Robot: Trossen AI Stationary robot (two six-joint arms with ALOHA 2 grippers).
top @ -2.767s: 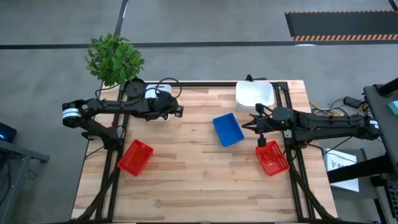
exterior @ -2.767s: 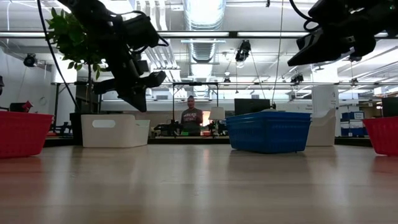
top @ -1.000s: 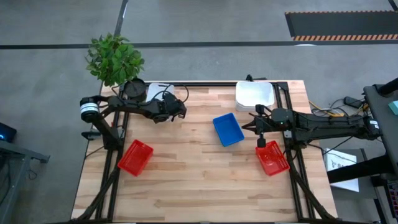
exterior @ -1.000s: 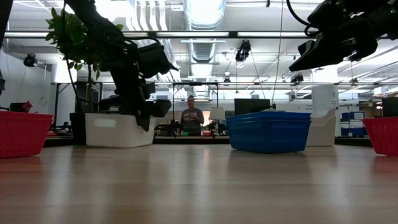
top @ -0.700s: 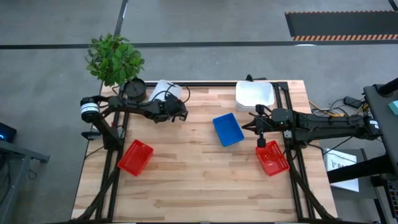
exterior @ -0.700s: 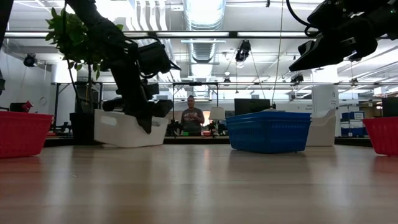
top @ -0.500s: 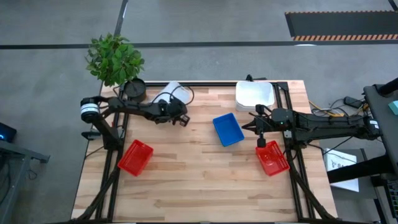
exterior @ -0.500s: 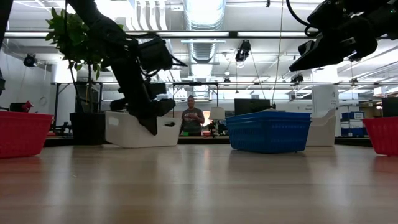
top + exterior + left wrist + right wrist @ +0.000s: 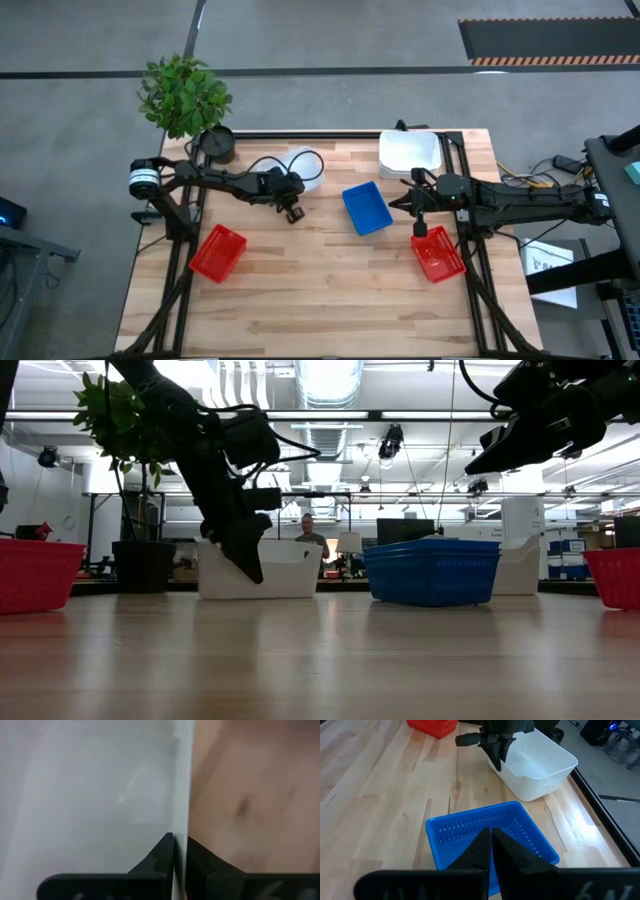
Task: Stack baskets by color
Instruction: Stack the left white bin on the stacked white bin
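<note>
Overhead, the table (image 9: pixel 330 300) carries six visible groups, and their layout shows the sort only partly done. At 1 o'clock a white stack (image 9: pixel 409 152) sits squared into the far corner, a likely collection point for that colour; how many baskets it holds cannot be told. At 4 o'clock a red basket (image 9: pixel 438 256) lies at the right edge, and at 8 o'clock a second red basket (image 9: pixel 218 252) lies well apart from it, so the reds are not yet joined. Just right of centre a blue basket (image 9: pixel 366 207) lies skewed; whether it is one or several nested cannot be told.

At 11 o'clock of centre a single white basket (image 9: pixel 306 166) is gripped by the left gripper (image 9: pixel 291 208), whose jaws pinch the thin near wall (image 9: pixel 181 795) between them; the wrist view shows one finger inside and one outside. A rim pinch suits a light, open tray, allowing it to be dragged or lifted toward the white stack.

The right gripper (image 9: pixel 421 218) hovers above the gap between the blue basket and the right-hand red one, jaws pressed together on nothing, apparently waiting.

A plant pot (image 9: pixel 215 143) stands at the far left corner, outside the task.
</note>
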